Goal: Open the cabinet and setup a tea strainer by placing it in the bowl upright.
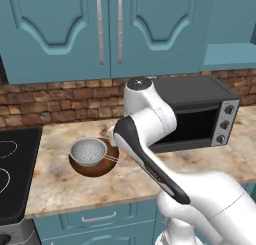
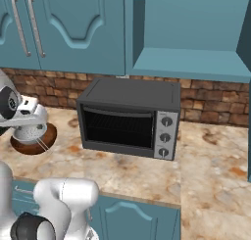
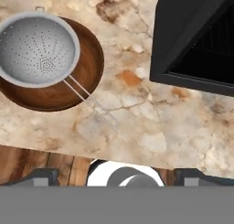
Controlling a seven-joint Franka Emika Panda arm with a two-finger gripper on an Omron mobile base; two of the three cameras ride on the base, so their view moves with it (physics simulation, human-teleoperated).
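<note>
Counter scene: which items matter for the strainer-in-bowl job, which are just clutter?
Job:
- tea strainer, sitting upright in the bowl
- bowl
- cabinet, standing open
- gripper, open, holding nothing

Bystanders:
- toaster oven
- two-door cabinet
- stovetop
- drawer

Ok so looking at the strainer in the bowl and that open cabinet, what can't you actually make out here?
- Bowl, right base view: its back is behind the arm's hand.
- Tea strainer, hand view: its left rim is cut by the frame edge.
- Cabinet, right base view: its door isn't visible and the top of its interior is cut off.
- Toaster oven, hand view: mostly cropped.
</note>
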